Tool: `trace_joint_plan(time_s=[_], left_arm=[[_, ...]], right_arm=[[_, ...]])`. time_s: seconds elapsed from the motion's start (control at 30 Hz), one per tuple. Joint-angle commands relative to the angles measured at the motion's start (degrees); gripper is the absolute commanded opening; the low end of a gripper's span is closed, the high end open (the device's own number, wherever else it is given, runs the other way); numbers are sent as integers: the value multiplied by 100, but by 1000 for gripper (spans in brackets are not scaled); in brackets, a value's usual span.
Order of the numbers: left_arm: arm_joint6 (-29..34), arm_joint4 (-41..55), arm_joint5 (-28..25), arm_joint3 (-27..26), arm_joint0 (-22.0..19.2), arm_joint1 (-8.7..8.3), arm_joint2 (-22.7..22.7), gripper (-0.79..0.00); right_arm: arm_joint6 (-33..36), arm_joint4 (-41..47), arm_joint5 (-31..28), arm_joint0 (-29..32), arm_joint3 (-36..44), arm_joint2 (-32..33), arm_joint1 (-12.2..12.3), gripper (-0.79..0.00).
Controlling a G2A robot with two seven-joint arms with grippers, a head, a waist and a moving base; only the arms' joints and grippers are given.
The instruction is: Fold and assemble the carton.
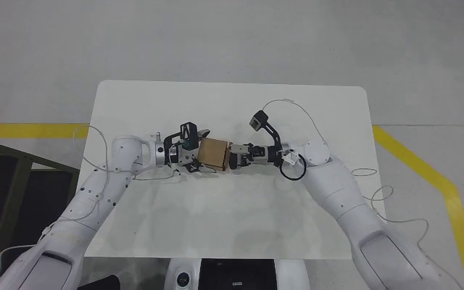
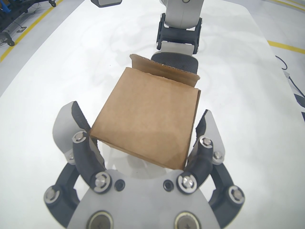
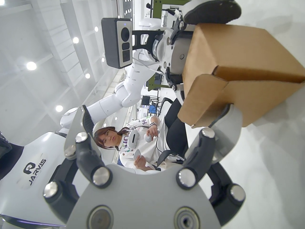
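Tabletop (image 1: 145,101), white, rectangular with rounded corners, is viewed from above. At 9 o'clock from its centre the left gripper (image 2: 140,110), a two-fingered metal claw with black rubber pads, is positioned. A brown corrugated-cardboard carton (image 2: 147,117) is between its fingers, which are spread wide at opposite sides of the box. One black pad (image 3: 210,13) is seen standing at an angle to a carton face. The carton is located at the centre of the tabletop, with its body squared up and one end flap (image 2: 166,72) standing out at its 3 o'clock end. Whether the carton's underside touches the surface cannot be told. At 3 o'clock from the carton the right gripper (image 3: 155,117), of the same build, is spread wide with nothing clasped. One of its fingers (image 2: 177,63) is pressed against the outside of the raised flap. The other finger (image 3: 79,122) stands apart from the cardboard.
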State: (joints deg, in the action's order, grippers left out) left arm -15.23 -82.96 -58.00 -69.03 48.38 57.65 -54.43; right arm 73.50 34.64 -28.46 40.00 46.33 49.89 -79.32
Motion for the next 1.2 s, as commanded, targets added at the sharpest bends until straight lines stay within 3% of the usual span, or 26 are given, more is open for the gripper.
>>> trace_joint_plan(time_s=[0.0,0.07,0.13,0.17,0.2,0.23,0.37,0.5,0.63,0.7,0.83,1.17], left_arm=[[5,6,0,1,4,0,-2,0],[12,6,0,-6,6,-1,3,0],[13,8,0,-11,11,-3,5,0],[15,-4,0,-23,12,-4,8,0],[16,-13,0,-27,14,-5,8,0],[13,-16,0,-30,16,-5,7,0],[17,-30,0,-36,22,-9,-1,0],[19,-48,0,-46,28,-13,-13,0],[11,-74,0,-54,37,-17,-25,0],[7,-79,0,-57,42,-19,-30,0],[9,-100,0,-67,50,-24,-36,0],[-11,-157,0,-87,66,-34,-41,0]], right_arm=[[-27,-50,-5,-6,-21,3,-1,0],[-38,-49,-17,1,-16,13,-5,0],[-60,-79,-37,5,-8,17,-9,-259],[-71,-103,-37,4,-3,12,-12,-265],[-98,-162,-38,-6,-12,3,-14,-222],[-134,-207,-36,-11,-23,-5,-18,-126],[-324,-394,-40,-34,-89,-16,-26,-65],[-430,-559,-3,-40,-129,-41,-33,-111],[-490,-631,19,-26,-152,-50,-42,-228],[-513,-665,30,-25,-158,-49,-44,-249],[-566,-696,36,-15,-177,-21,-43,-397],[-744,-1093,216,-20,-191,-12,-15,-431]])
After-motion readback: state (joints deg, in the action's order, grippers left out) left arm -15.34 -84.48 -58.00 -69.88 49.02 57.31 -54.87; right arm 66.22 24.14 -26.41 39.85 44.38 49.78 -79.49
